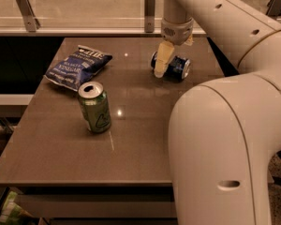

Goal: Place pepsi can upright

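while the pepsi can [179, 68] is laid on its side on the table [140, 144], the gripper [162, 62] is held down against it; its grasp cannot be told.

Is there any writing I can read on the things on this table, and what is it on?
"VINEGAR": on the blue chip bag; the other words on it are too blurred to read.
green can: a pale emblem, no readable text.
pepsi can, lying on its side at the pincer: markings too small to read.
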You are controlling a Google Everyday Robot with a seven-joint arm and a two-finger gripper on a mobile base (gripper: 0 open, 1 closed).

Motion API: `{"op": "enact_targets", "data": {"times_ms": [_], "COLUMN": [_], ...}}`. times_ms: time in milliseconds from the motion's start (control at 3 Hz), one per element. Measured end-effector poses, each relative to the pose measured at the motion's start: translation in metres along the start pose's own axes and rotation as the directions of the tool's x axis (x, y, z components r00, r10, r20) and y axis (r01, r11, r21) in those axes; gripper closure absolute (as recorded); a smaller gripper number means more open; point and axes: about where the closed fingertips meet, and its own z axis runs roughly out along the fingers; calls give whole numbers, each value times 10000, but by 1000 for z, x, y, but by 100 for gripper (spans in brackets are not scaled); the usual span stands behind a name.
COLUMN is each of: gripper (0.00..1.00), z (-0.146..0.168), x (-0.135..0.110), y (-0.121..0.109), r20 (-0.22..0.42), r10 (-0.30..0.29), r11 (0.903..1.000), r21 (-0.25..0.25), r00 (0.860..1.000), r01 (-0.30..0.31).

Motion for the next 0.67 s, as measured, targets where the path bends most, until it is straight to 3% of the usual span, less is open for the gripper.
{"op": "enact_targets", "data": {"times_ms": [333, 667], "gripper": [0, 18], "z": [11, 14], "x": [9, 2], "y": [4, 0], "r20": [-293, -66], "r10": [-270, -272], "r11": [9992, 9995], "r21": [-315, -164], "r00": [9992, 9996], "r01": [261, 271]}}
